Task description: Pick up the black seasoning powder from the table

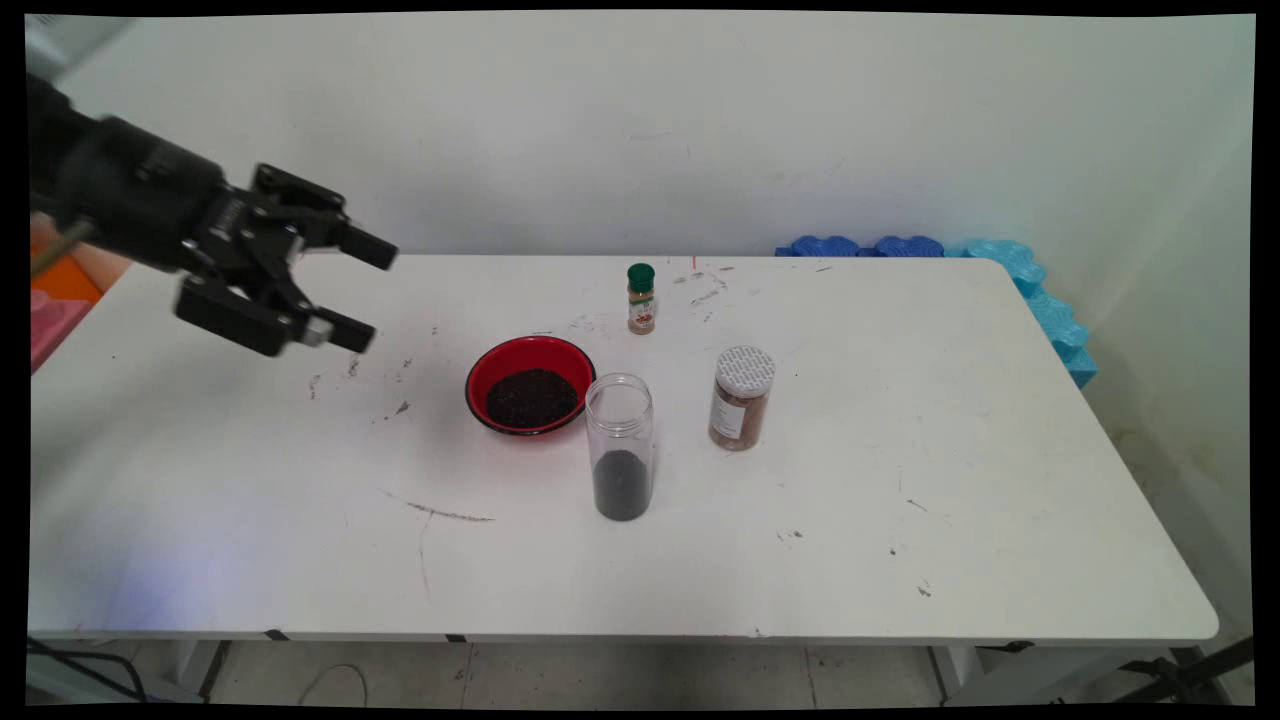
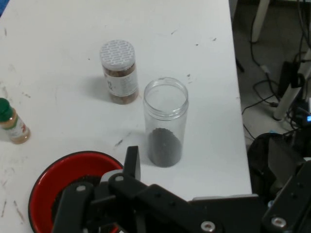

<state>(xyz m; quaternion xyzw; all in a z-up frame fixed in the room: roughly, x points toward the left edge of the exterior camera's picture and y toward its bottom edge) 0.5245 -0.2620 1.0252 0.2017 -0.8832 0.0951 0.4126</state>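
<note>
My black gripper (image 1: 366,293) hangs open above the table's left part, holding nothing, its fingers pointing right. Nearest to it is a red bowl (image 1: 530,385) of dark granules, right of the fingertips. A clear open jar (image 1: 620,445) with a dark layer at its bottom stands just right of the bowl, toward the table's near edge. Further right stands a white-lidded jar (image 1: 741,398) of brown powder. A small green-capped spice bottle (image 1: 641,298) stands behind them. In the hand view the bowl (image 2: 46,182) lies under one finger (image 2: 131,162), with the clear jar (image 2: 165,121), lidded jar (image 2: 119,73) and spice bottle (image 2: 12,121) beyond.
The white table (image 1: 900,480) carries scuff marks. Blue foam pieces (image 1: 1020,280) line its back right corner. Orange and pink items (image 1: 60,300) sit past the left edge. In the hand view, cables and floor (image 2: 272,73) show beyond the table's edge.
</note>
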